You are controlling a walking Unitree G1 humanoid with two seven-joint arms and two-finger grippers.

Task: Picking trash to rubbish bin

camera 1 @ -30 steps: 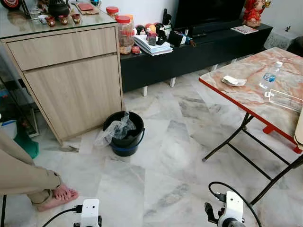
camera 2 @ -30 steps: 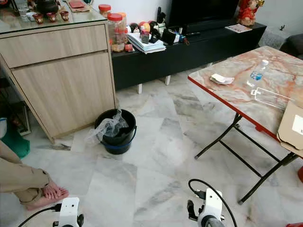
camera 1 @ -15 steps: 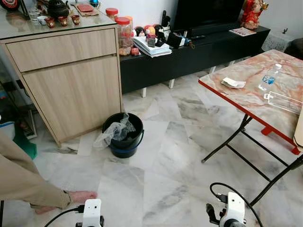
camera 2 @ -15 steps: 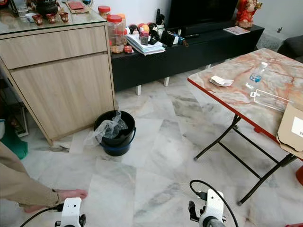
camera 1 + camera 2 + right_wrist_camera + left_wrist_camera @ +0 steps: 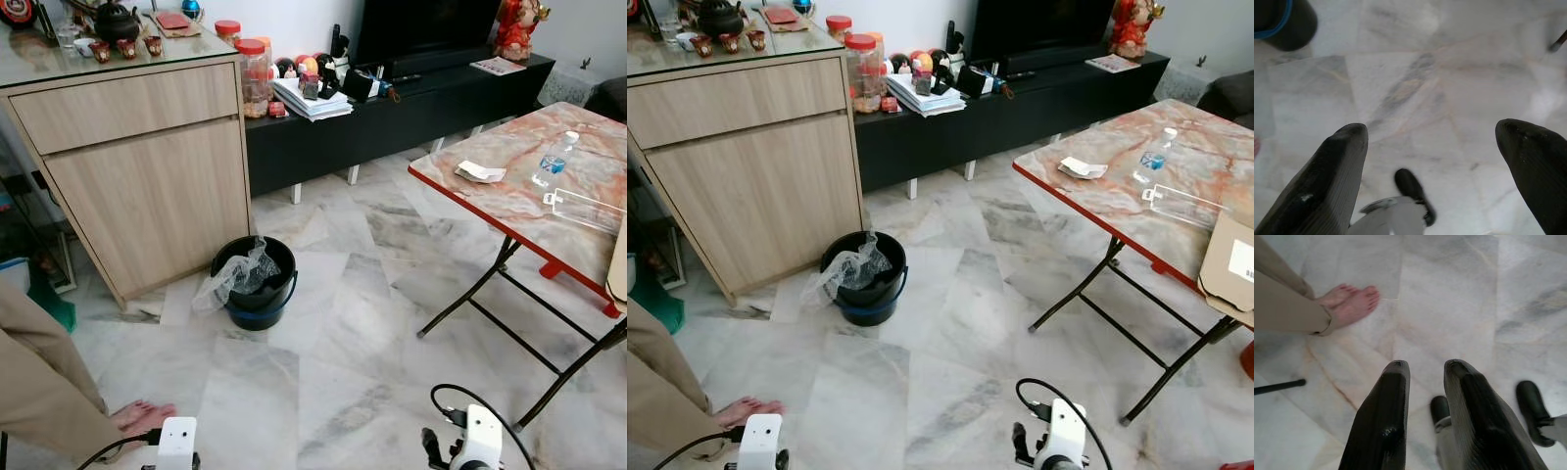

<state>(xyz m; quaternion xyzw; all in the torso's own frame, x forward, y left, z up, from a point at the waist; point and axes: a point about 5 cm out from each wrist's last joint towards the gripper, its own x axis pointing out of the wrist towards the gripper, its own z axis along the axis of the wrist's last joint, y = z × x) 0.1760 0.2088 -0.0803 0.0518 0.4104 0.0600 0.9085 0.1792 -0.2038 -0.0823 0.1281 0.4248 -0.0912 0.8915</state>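
Black rubbish bin point(image 5: 257, 286) with blue base band on marble floor point(image 5: 343, 333), just beside corner of wooden cabinet point(image 5: 147, 166); clear plastic liner point(image 5: 235, 272) crumpled over its near rim, spilling to the floor side. Folding tabletop point(image 5: 509, 191) with marble pattern and red edge off to the right, well apart from the bin; on it a crumpled white paper point(image 5: 481, 171), a small water bottle point(image 5: 554, 160) upright, a clear plastic tray point(image 5: 586, 209); cardboard box point(image 5: 1227, 262) at near right edge. Black TV console point(image 5: 411, 98) along back wall, stacked papers point(image 5: 312, 98) and red-lidded jars point(image 5: 253, 73) at its left end; tea set point(image 5: 118, 24) on cabinet top. Person's bare foot point(image 5: 142, 416) and beige trouser leg point(image 5: 44, 392) on the floor at lower left, close to left arm.

Left hand point(image 5: 1425, 369) pointing down at bare floor, fingers point(image 5: 1383, 416) with a narrow gap, holding nothing; foot near it in left wrist view. Right hand point(image 5: 1432, 134) also over bare floor, fingers point(image 5: 1327, 181) spread wide, empty; bin edge at corner of right wrist view, well apart from it. Both arms low at bottom of head views, white wrist housings with black cables.
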